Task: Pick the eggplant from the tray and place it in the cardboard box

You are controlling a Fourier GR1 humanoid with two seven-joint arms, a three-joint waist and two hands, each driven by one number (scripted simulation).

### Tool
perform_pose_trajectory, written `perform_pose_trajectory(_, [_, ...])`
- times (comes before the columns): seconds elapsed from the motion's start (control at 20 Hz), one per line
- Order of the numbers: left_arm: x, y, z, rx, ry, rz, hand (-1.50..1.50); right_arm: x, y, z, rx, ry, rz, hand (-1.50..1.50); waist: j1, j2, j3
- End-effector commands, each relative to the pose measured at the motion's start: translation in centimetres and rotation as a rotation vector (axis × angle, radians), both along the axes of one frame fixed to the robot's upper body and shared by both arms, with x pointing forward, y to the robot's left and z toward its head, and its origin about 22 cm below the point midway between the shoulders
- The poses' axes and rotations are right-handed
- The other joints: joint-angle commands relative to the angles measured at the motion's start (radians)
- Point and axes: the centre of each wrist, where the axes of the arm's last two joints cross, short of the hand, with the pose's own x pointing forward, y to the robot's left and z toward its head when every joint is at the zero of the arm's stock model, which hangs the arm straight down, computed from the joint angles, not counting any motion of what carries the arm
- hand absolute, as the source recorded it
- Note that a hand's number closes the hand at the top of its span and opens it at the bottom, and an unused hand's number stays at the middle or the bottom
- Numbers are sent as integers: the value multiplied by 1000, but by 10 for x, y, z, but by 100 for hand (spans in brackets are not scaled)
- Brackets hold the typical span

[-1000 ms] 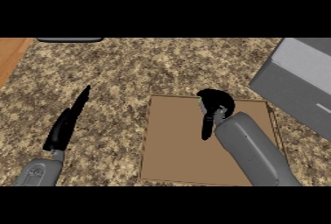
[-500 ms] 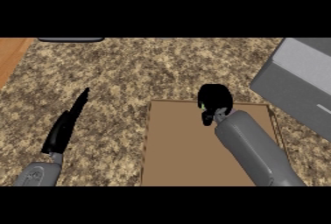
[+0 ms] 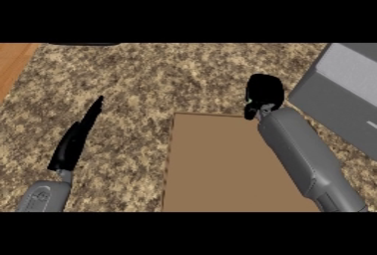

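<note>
— What sits at the far left?

— A strip of wood fills the upper left corner, beside the speckled counter; a dark thing shows at the top edge, too cut off to name.

— And the left hand?

— The left hand shows low on the left, over the counter and well apart from the tray; its fingers are straight and point up; it is released and holds nothing; its grey forearm comes in from the lower edge.

— The middle?

— The brown tray lies flat on the counter, reaching from the middle down to the lower edge; the part that shows is plain brown.

— The right hand?

— The right forearm slants across the tray's right side; the right hand is a black lump just beyond the tray's far edge, over the counter, between tray and box; whether it is clenched or grasping something I cannot tell.

— Where is the eggplant?

— I cannot tell it apart from the black of the right hand; it shows nowhere as a shape of its own.

— The far right?

— A grey box stands at the right edge, cut off by it; its darker side wall faces the right hand, near it but apart; its top face is paler.
</note>
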Motion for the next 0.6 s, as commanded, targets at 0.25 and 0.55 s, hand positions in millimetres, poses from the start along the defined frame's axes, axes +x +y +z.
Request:
perform_pose_trajectory(0.25, [5, 1, -6, 8, 5, -5, 0, 47, -15, 40, -22, -237, -237, 150, 9, 1, 0])
perform_pose_trajectory(0.55, [3, -4, 9, 12, 11, -3, 0, 59, -8, 100, -101, -394, -300, 150, -11, -11, 0])
